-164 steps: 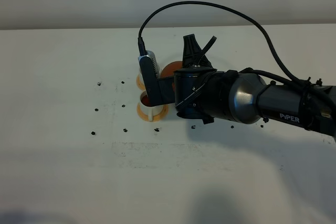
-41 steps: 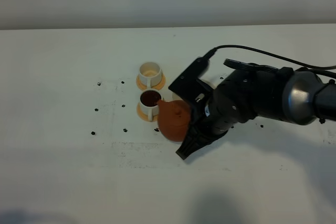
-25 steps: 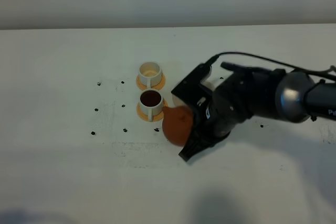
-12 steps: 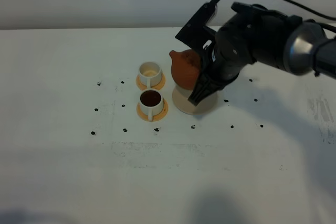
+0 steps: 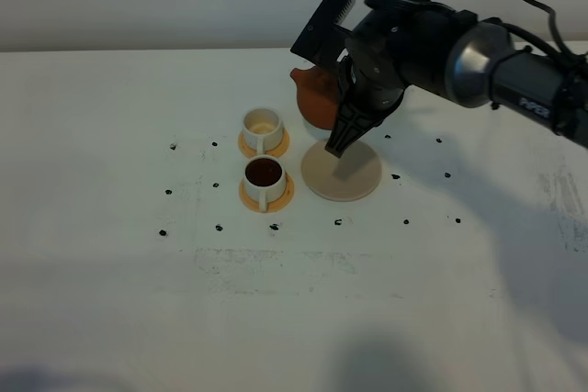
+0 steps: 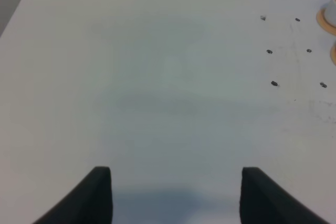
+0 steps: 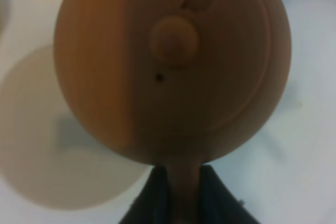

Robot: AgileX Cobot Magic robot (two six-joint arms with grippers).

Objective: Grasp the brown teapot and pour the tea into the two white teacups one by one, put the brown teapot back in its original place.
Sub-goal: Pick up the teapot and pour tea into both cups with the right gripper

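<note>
- While the near teacup (image 5: 265, 174) sits dark with tea, the brown teapot (image 5: 315, 98) has swung away to hang beside the far teacup (image 5: 262, 124), beyond its cream coaster (image 5: 356, 183): second pour likely next.
- Left gripper (image 6: 176, 198) gapes, empty.
- Right gripper (image 7: 181, 198) is clenched on the teapot.

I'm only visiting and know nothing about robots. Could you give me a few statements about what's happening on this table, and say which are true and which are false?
1. The right gripper is clamped on the handle of the brown teapot. True.
2. The teapot stands on the cream coaster. False: the coaster is bare, and the teapot is held off it.
3. The nearer white teacup holds dark tea. True.
4. That teacup has nothing under it. False: it stands on an orange coaster.
5. The left gripper is gripping a cup. False: its jaws stand open and empty.
</note>
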